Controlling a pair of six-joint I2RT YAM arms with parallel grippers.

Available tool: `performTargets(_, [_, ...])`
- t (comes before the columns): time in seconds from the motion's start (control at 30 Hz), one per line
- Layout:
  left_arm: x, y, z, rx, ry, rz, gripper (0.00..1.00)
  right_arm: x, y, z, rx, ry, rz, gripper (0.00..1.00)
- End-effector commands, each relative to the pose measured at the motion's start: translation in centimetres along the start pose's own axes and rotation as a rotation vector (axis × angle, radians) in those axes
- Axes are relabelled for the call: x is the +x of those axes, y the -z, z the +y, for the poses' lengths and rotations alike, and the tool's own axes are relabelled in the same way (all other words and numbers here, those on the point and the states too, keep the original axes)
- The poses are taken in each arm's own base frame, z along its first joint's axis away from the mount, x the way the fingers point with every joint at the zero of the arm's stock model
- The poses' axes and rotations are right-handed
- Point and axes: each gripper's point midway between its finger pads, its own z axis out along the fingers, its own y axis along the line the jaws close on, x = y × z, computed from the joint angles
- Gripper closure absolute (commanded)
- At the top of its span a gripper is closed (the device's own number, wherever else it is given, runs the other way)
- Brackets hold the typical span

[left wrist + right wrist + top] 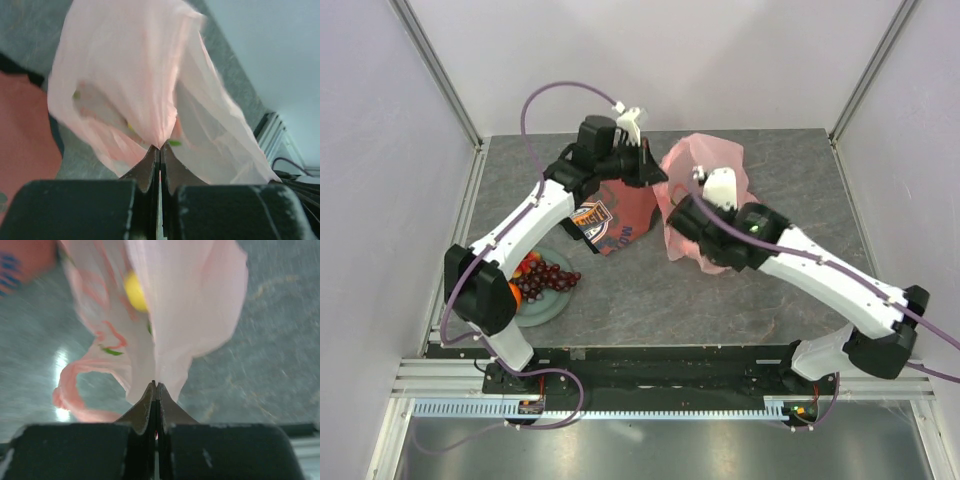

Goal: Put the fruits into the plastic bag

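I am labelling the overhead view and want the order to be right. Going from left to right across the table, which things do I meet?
Plate holding grapes → folded red cloth → pink plastic bag.

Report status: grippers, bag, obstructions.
Left gripper shut on plastic bag. Right gripper shut on bag too. Grapes on plate. Red cloth beside bag.
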Motion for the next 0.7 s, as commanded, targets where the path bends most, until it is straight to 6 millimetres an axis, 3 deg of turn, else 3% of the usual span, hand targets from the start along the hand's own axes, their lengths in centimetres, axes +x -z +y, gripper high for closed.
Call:
performTargets(0.0, [-8.8, 3.8, -6.5, 0.143, -0.087, -0.172, 0.98, -8.8, 6.2, -2.0, -0.093, -0.121, -0.229, 1.00])
performTargets(0.03, [-9.8, 4.4, -7.4, 0.159, -0.092, -0.194, 0.99, -11.2, 8.1, -3.1, -0.106, -0.150, -0.297, 1.00])
performTargets(0.13, [-12.6, 6.4, -10.0, 0.214, -0.085, -0.252, 0.98, -14.6, 11.0, -4.8, -0.121, -0.187, -0.402, 1.00])
performTargets(0.27, [-14.0, 7.2, -11.0, 0.248, -0.023, -0.271, 0.98, -17.1, 13.3, -5.5, -0.171, -0.225, -0.497, 1.00])
performTargets(0.37, [-13.8, 6.2, -8.5, 0.205, 0.042, -0.251, 0.99, -17.0, 13.3, -5.2, -0.210, -0.231, -0.527, 1.00])
performTargets(0.4, [-13.3, 5.3, -7.5, 0.196, 0.069, -0.223, 0.99, -15.9, 12.0, -4.4, -0.204, -0.200, -0.501, 1.00])
performTargets(0.47, [-12.0, 4.2, -5.7, 0.180, 0.125, -0.163, 0.99, -14.9, 11.5, -3.6, -0.250, -0.204, -0.483, 1.00])
performTargets(0.6, [-8.9, 1.6, -2.9, 0.140, 0.194, -0.051, 0.98, -11.3, 8.5, -1.0, -0.290, -0.152, -0.382, 0.97])
performTargets(0.67, [-7.3, 0.4, -1.2, 0.098, 0.226, -0.001, 0.98, -10.5, 8.2, 0.2, -0.336, -0.145, -0.359, 0.93])
